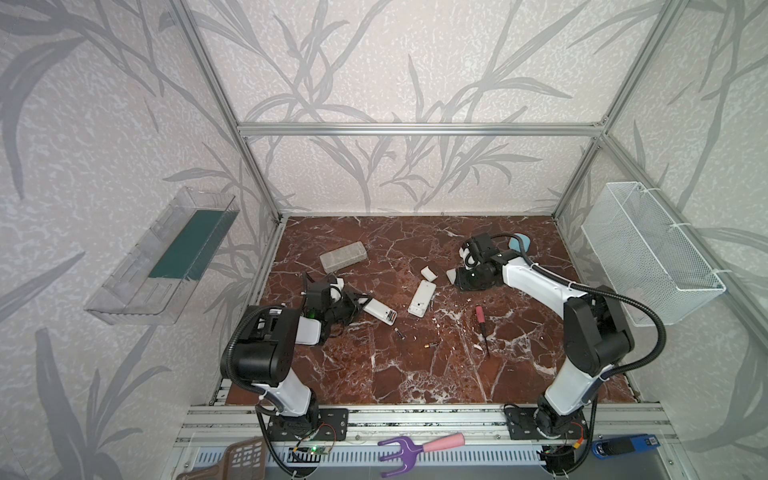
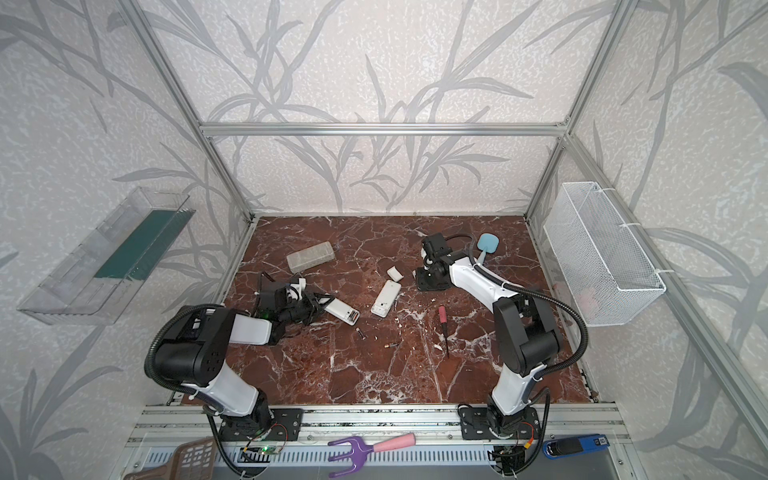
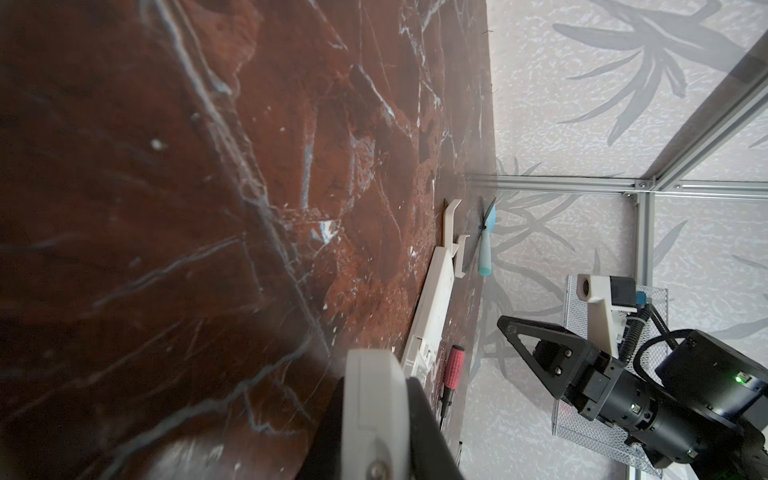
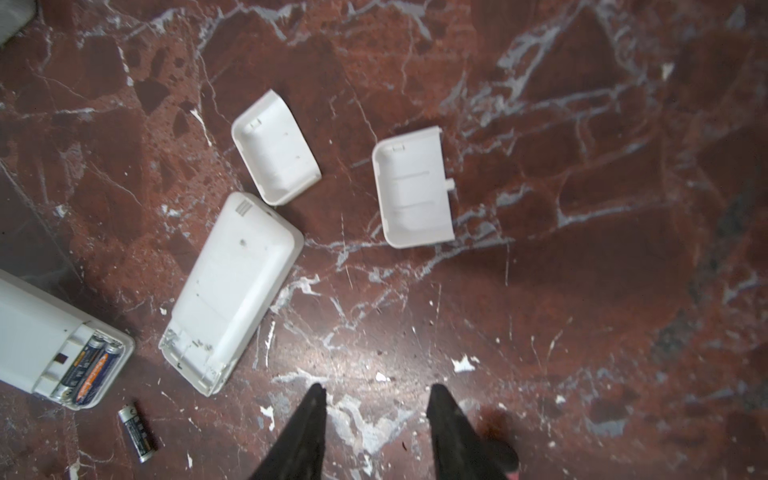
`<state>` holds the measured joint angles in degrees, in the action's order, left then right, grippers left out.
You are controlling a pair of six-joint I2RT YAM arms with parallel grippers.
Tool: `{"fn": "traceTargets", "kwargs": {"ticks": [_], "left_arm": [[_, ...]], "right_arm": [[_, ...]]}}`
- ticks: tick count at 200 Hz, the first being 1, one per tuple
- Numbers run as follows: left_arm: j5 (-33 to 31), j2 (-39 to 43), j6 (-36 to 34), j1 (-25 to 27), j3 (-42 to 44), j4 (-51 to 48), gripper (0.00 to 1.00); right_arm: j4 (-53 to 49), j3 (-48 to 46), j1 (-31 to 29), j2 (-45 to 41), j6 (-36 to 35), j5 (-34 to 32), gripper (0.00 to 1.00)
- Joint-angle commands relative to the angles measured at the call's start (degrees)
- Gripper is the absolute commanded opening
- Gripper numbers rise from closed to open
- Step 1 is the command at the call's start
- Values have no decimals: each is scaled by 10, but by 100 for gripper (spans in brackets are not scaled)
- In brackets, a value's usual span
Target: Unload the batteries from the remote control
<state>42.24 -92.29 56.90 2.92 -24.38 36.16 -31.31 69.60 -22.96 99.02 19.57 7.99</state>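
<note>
Right wrist view: right end effector [image 4: 376, 390] released; top views: left end effector [image 1: 363, 305] clenched round remote control [image 1: 384, 316]

The left end effector [image 1: 365, 305] lies low, jaws clamped; the right end effector [image 4: 377, 388] points down, jaws apart.

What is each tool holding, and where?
The left tool clamps the white remote at the end opposite its open battery bay; the right tool holds nothing.

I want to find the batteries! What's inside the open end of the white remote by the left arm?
In the open end of the remote, two batteries lie side by side. Its white shell hides everything else inside.
</note>
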Motion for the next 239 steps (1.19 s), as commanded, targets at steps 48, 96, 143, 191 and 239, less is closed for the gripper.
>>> {"fn": "traceTargets", "kwargs": {"ticks": [48, 96, 143, 191, 239], "left_arm": [[-106, 62, -154, -10, -70, -269, 44], [-140, 110, -183, -11, -81, -332, 51], [-195, 194, -223, -13, -88, -410, 54], [-230, 276, -243, -13, -80, -443, 54], [-205, 296, -241, -14, -74, -455, 54]], "right_arm": [[-55, -130, 6, -146, 41, -18, 53], [-87, -144, 19, -147, 36, -22, 56], [-93, -154, 25, -143, 30, -30, 56], [-85, -152, 28, -111, 29, -6, 56], [-67, -152, 28, -73, 36, 5, 56]]}}
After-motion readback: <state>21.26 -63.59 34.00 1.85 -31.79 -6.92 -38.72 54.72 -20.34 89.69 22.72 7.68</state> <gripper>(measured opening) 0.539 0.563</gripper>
